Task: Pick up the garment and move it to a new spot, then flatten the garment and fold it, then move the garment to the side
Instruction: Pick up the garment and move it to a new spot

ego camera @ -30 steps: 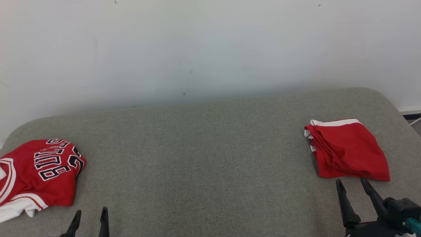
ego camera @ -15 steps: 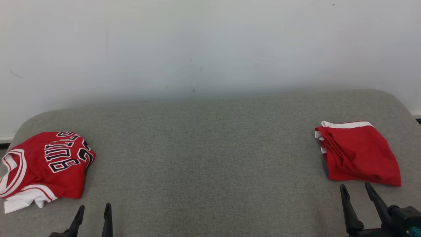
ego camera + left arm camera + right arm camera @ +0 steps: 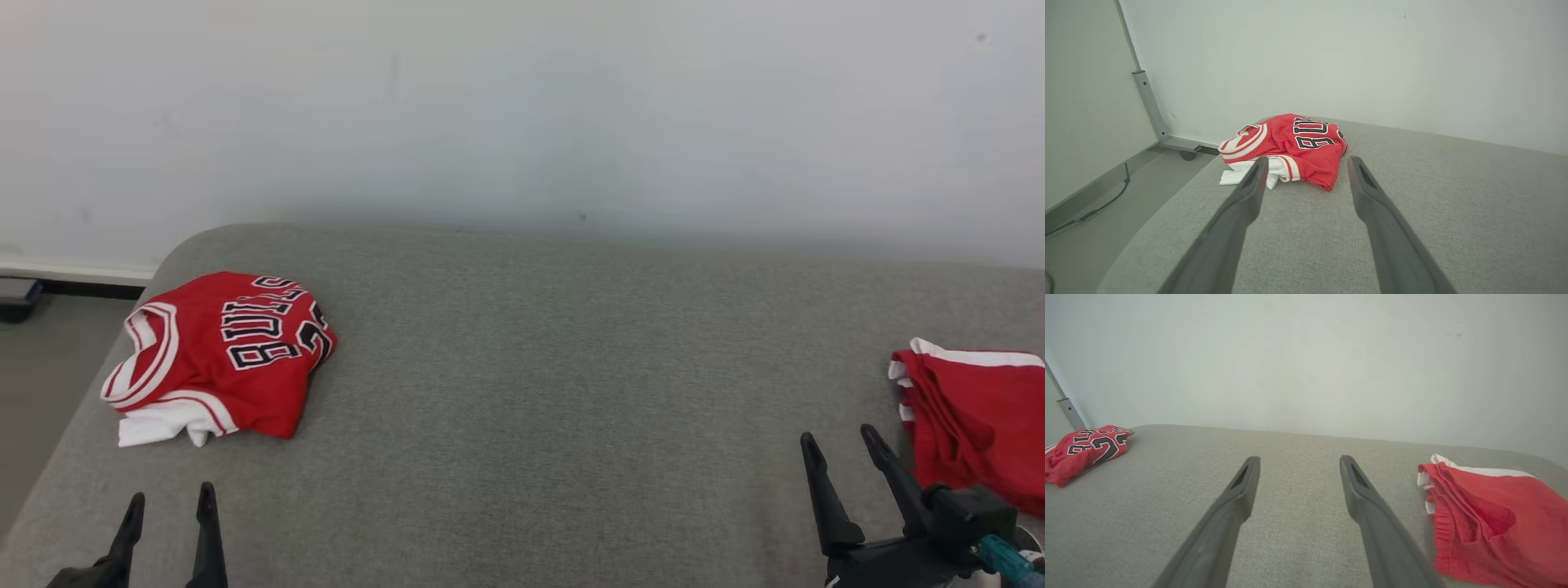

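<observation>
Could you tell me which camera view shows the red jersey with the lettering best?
The head view: the jersey lies whole and uncovered, lettering legible. The left wrist view shows it closer but at a low angle, one fingertip overlapping its white part. The right wrist view catches it small, cut by the picture's edge.

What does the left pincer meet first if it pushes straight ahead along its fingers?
Most likely the crumpled red jersey, lying on the grey cushion ahead of the open left pincer, roughly in line with it. Depth is unclear; it might touch the cushion first.
</observation>
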Available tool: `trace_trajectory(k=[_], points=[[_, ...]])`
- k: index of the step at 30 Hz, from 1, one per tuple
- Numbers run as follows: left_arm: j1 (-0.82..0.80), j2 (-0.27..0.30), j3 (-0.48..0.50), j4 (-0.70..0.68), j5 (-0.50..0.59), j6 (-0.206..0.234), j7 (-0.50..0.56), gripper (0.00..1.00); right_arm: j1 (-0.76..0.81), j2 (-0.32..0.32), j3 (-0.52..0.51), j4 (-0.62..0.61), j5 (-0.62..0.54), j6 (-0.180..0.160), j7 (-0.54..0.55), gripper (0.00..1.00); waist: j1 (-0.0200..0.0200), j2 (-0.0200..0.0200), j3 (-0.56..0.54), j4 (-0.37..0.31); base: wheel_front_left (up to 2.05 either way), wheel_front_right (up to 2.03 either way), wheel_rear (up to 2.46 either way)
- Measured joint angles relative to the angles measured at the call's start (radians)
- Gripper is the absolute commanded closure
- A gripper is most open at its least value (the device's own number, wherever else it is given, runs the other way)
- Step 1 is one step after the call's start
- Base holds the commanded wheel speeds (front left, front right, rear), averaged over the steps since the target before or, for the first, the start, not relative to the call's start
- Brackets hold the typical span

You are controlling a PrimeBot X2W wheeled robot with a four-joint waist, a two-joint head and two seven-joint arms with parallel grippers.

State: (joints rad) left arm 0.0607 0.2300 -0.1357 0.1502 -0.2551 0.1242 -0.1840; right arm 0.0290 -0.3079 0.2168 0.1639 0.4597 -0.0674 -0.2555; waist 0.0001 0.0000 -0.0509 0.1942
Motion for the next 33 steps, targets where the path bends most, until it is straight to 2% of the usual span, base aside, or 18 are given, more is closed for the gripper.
trace_trajectory(k=[10, 14, 19, 25, 30, 33], points=[[0.034, -0.021, 0.050, -0.039, 0.031, 0.000, -0.001, 0.00, -0.070, 0.023, 0.040, 0.035, -0.023, 0.041, 0.000, 0.00, -0.0001, 0.0000, 0.001, 0.144, 0.00, 0.00, 0.00], [0.021, -0.029, 0.031, -0.040, 0.032, 0.000, 0.007, 0.00, -0.084, 0.021, 0.028, 0.042, -0.030, 0.041, 0.000, 0.00, 0.0000, 0.0000, 0.010, 0.201, 0.00, 0.00, 0.00], [0.011, -0.037, 0.041, -0.038, 0.032, 0.000, 0.008, 0.00, -0.112, 0.025, 0.038, 0.070, -0.040, 0.058, 0.000, 0.00, 0.0000, 0.0000, 0.022, 0.266, 0.00, 0.00, 0.00], [-0.008, -0.037, 0.029, -0.031, 0.028, -0.004, 0.027, 0.00, -0.115, 0.027, 0.035, 0.090, -0.040, 0.058, 0.000, 0.00, 0.0000, 0.0000, 0.030, 0.308, 0.00, 0.00, 0.00], [-0.174, 0.006, 0.000, 0.008, 0.018, -0.085, 0.069, 0.00, -0.084, 0.027, 0.028, 0.095, -0.041, 0.058, 0.000, 0.00, 0.0000, 0.0000, 0.026, 0.306, 0.00, 0.00, 0.00], [-0.325, 0.039, -0.008, 0.062, -0.015, -0.156, 0.114, 0.00, -0.059, 0.026, 0.027, 0.089, -0.050, 0.057, 0.000, 0.00, -0.0001, 0.0000, 0.027, 0.300, 0.00, 0.00, 0.00]])
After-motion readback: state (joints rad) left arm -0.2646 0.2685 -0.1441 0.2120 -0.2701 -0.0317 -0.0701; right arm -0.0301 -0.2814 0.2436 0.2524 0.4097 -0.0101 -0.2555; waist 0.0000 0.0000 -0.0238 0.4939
